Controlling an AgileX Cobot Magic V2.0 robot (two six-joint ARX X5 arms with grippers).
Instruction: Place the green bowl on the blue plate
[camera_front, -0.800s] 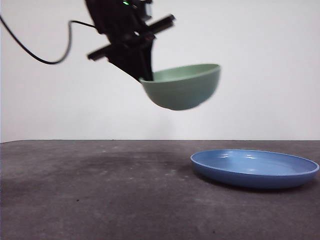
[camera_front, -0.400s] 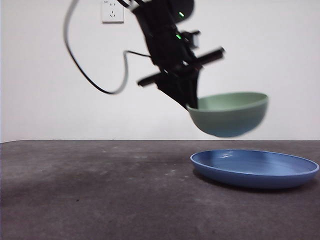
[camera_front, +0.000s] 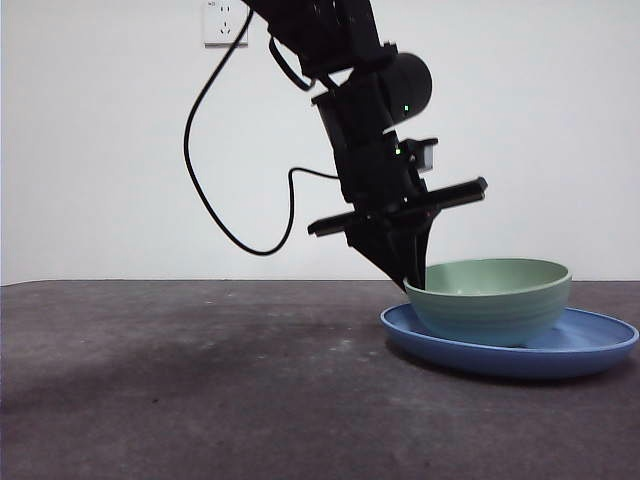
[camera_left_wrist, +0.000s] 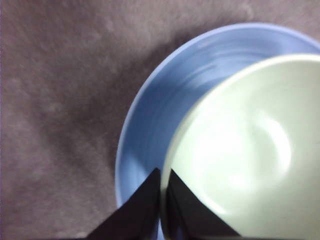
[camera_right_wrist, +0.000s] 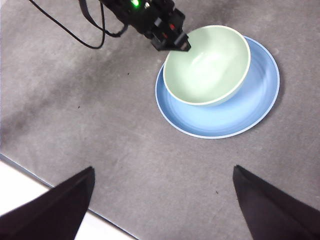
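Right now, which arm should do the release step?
Left. The left gripper is clamped on the green bowl rim, bowl sitting on the blue plate. The right gripper hangs open, apart.

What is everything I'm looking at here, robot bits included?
green bowl: one, pale mint green, sitting upright on the plate, off-centre toward the arm's side
blue plate: one, glossy blue, flat on the table
table: one, dark grey
wall outlet: one, white, on the wall behind
cable: one, black, looping from the arm
left tool: one, black, pinching the bowl's rim, one jaw inside, one outside
right tool: one, black, open, high above the table, holding nothing
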